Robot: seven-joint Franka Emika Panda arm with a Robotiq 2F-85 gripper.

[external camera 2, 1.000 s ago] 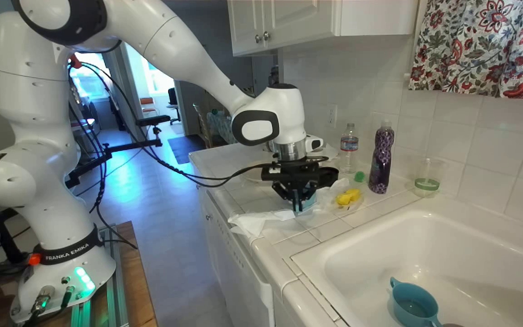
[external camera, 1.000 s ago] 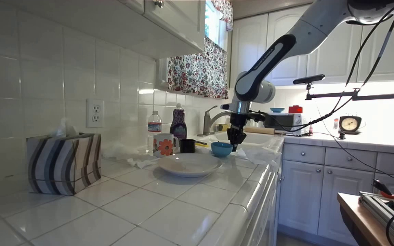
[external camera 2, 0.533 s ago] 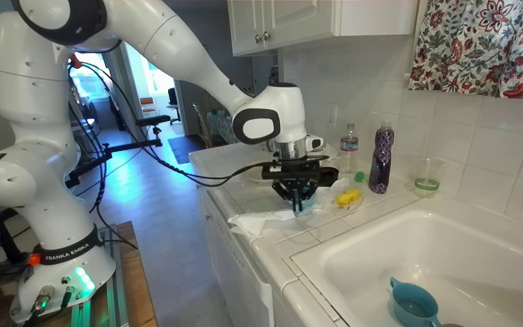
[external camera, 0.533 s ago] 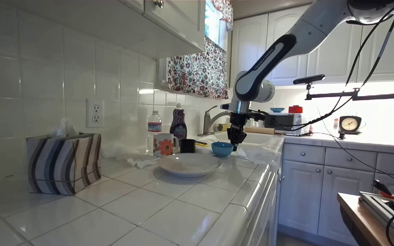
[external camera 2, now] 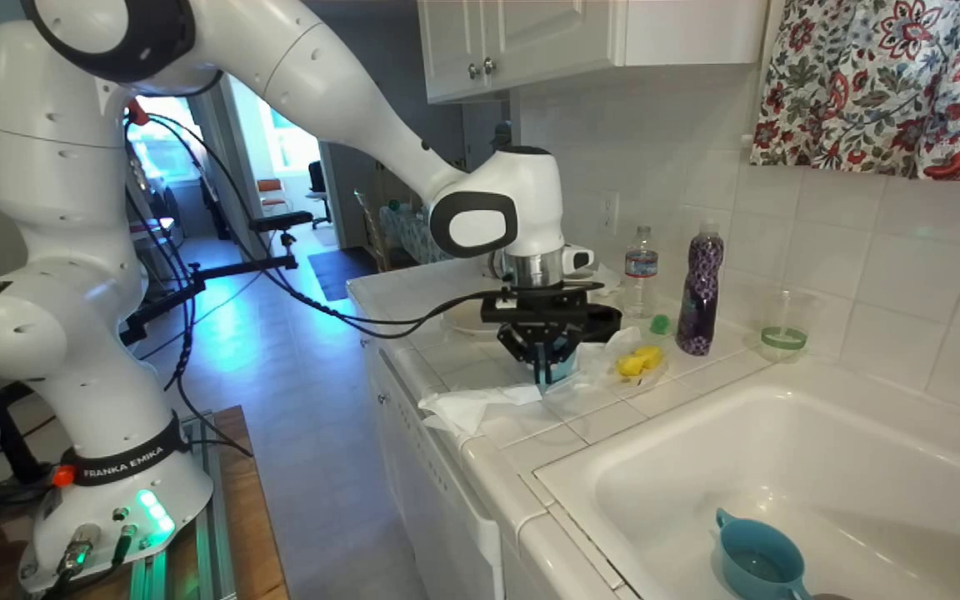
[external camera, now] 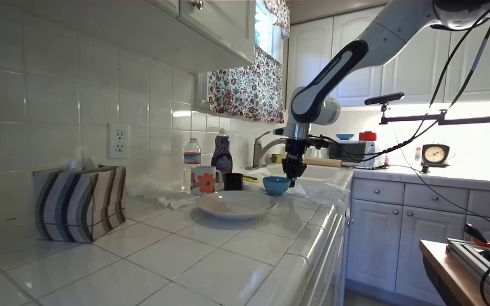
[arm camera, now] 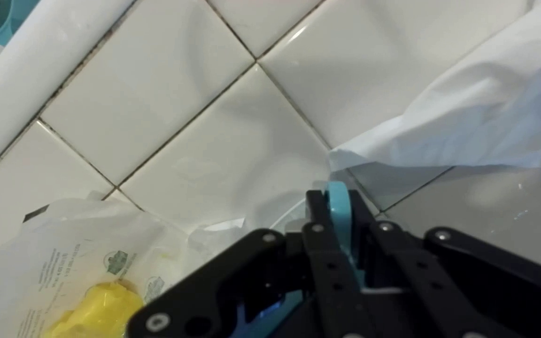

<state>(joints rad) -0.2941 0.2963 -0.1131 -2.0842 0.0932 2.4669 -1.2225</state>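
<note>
Two fingers (arm camera: 316, 211) pinch a blue cup (external camera: 276, 186) by its handle (arm camera: 340, 211) — likely the only part slim enough. Cup's upright at counter (external camera: 228, 272) level, near white paper (arm camera: 482, 119). Yellow lump (arm camera: 104, 307) on or in plastic wrapper (arm camera: 82, 244) — maybe sparing the counter. Farther: second cup (external camera 2: 759, 557), in the sink (external camera 2: 822, 442).

The bowl (external camera: 275, 186) is blue, the end effector (arm camera: 336, 195) black. In an exterior view, the tissue box (external camera: 79, 205) at eight o'clock is wavily striped grey, white and brown; the mug (external camera: 203, 180) is orange-flowered white.
</note>
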